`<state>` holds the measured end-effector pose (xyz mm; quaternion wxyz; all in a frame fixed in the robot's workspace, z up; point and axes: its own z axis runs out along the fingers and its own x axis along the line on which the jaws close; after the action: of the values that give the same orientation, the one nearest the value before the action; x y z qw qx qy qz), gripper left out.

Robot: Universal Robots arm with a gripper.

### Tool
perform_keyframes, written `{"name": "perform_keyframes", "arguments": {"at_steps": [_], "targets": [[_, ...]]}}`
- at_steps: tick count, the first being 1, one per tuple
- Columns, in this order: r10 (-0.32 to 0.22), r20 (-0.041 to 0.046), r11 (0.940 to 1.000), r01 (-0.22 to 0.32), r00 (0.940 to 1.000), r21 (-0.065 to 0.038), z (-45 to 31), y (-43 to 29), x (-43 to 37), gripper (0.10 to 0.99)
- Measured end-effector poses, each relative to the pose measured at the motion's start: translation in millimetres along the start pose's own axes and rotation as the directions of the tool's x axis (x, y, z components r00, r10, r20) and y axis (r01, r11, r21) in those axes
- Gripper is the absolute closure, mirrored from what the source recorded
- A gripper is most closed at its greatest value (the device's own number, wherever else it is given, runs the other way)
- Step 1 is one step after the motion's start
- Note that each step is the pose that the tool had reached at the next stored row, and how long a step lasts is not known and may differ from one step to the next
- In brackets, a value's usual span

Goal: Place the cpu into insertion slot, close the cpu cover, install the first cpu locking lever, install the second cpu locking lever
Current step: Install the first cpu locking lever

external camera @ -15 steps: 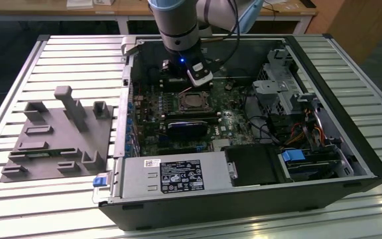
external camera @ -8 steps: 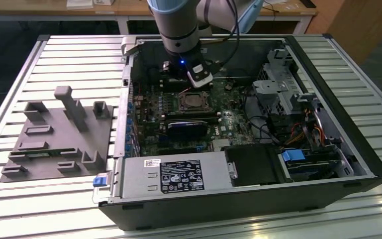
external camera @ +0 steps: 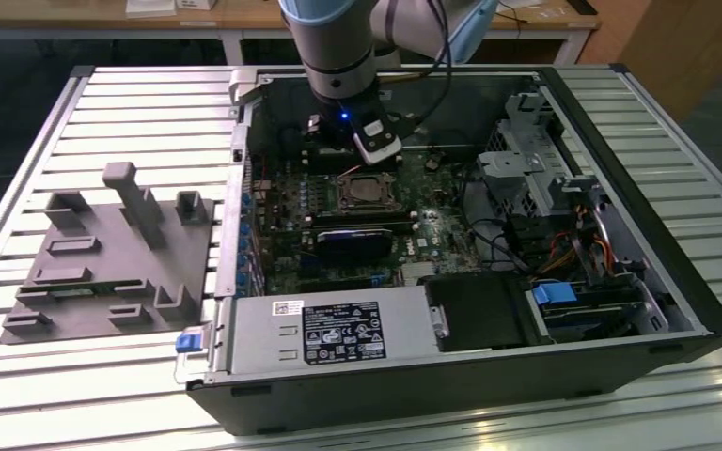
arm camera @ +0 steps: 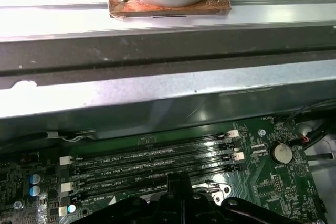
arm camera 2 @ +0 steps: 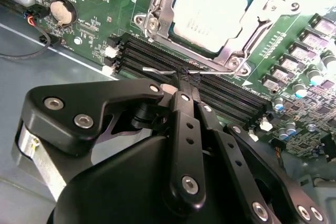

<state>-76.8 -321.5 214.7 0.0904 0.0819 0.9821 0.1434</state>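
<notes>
you see the cpu (arm camera 2: 212,17) lying flat and face up in the insertion slot (arm camera 2: 147,21), a square, dull silver-tan top with no longer side, framed by the silver cpu cover (arm camera 2: 234,51) lying down over it. the pincer (arm camera 2: 184,80) has its fingers together at the thin wire locking lever (arm camera 2: 157,70), which runs along the memory slots (arm camera 2: 152,53) inside the open computer case (external camera: 662,272) on the counter (external camera: 123,103).

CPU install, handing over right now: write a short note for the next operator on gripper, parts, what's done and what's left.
The gripper is shut, tips at the wire lever over the memory slots; a firm hold I cannot confirm.
The chip is seated, the cover down over it.
Done: chip in, cover closed.
Left: this lever looks unlatched; the second lever's state is unclear.
</notes>
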Motion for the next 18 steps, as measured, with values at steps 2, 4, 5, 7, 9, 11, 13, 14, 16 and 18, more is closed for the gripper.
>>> {"name": "perform_keyframes", "arguments": {"at_steps": [2,4,5,7,9,11,13,14,16,18], "targets": [[0.0,0.0001,1.0,0.0,1.0,0.0,0.0,0.1,0.0,0.984],[0.0,0.0001,1.0,0.0,1.0,0.0,0.4,0.4,-0.6,0.984],[0.0,0.0001,1.0,0.0,1.0,0.001,0.7,0.8,-1.4,0.984],[0.0,0.0005,1.0,0.0,1.0,0.003,1.6,2.2,-2.7,0.984],[-0.001,0.0013,1.0,0.001,1.0,0.007,2.4,4.4,-3.0,0.984],[-0.002,0.0022,0.9999,0.002,1.0,0.013,3.0,6.2,-2.9,0.984],[-0.002,0.003,0.9998,0.002,1.0,0.019,3.6,8.1,-2.6,0.984],[-0.003,0.0039,0.9998,0.003,1.0,0.022,3.8,8.8,-2.4,0.984],[-0.004,0.0086,0.9996,0.004,1.0,0.029,4.2,9.6,-2.2,0.984],[-0.005,0.0168,0.9994,0.005,0.9998,0.034,4.6,10.1,-2.1,0.984]]}}
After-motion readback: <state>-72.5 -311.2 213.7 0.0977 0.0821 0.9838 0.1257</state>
